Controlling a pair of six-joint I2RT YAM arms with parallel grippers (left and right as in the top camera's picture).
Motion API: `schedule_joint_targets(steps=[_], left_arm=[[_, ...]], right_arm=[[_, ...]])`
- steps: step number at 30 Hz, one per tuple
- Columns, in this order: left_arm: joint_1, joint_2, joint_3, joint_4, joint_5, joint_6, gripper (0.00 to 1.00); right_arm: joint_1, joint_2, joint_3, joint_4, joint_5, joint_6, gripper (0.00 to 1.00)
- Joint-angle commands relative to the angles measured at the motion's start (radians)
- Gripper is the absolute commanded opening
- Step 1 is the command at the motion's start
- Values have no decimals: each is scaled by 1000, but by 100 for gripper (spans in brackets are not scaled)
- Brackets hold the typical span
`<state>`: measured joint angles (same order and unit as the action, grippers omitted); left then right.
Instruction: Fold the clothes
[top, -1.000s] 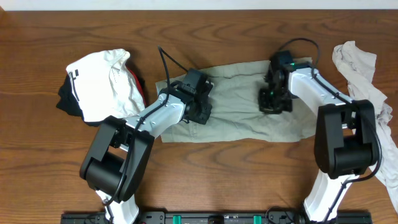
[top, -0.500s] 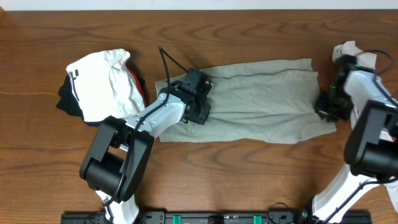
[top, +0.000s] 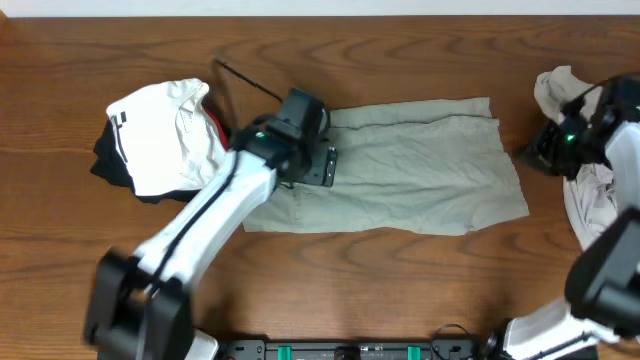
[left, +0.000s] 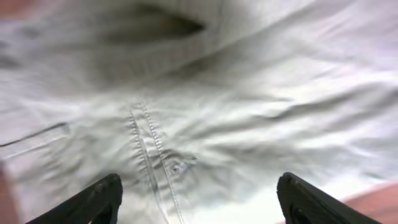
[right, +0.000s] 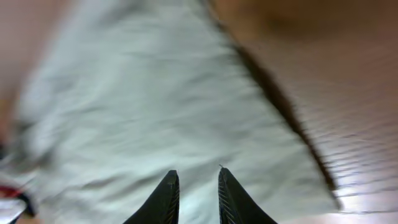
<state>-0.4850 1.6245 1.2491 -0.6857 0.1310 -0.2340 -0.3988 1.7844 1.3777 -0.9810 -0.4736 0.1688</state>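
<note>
Over the waistband end of the pale green shorts (top: 420, 185), the left pincer (top: 312, 168) hangs with its jaws spread wide. Its wrist camera shows the two dark fingers (left: 93, 202) at opposite lower corners, nothing between them but the cloth below. The tips are raised well clear of the fabric.

Off the other end, the right pincer (top: 540, 158) sits over the bare table (top: 400, 60), just beside the shorts' right edge. Its jaws are drawn together to a narrow slit and are clamped on nothing. Close behind it lies a crumpled beige garment (top: 570, 95).

From above, the shorts lie spread flat across the middle of the table, long side running left to right. To the left of them is a heap: a white garment (top: 160, 135) on top, black cloth (top: 108, 160) and a sliver of red cloth (top: 215, 125) showing under it.

The left wrist view adds what the overhead cannot: a stitched fly seam (left: 152, 152) running down the shorts (left: 249, 124), shallow wrinkles fanning out from it, and a sliver of table (left: 382, 199) at the lower right.

The right wrist view (heavily blurred) shows the right pincer (right: 196, 196) pointing at the shorts (right: 124, 112), whose edge cuts diagonally against the brown table (right: 323, 74) at upper right.
</note>
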Motion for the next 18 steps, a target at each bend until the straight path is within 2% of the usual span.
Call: schedule_joint_targets(steps=[1, 5, 8, 11, 14, 18], left_arm=[[4, -63, 16, -26, -12, -60, 82], [4, -91, 16, -60, -12, -60, 81], [7, -98, 16, -108, -21, -63, 81], [50, -98, 16, -221, -84, -195, 84], [126, -99, 16, -295, -44, -209, 84], [217, -99, 15, -362, 60, -208, 84]], right_arm=[[63, -83, 19, -19, -111, -83, 19], [211, -82, 14, -11, -82, -100, 12], [356, -42, -5, 17, 39, -66, 12], [489, 28, -15, 38, 161, 3, 11], [588, 112, -15, 70, 278, 52, 8], [644, 210, -15, 121, 396, 103, 8]])
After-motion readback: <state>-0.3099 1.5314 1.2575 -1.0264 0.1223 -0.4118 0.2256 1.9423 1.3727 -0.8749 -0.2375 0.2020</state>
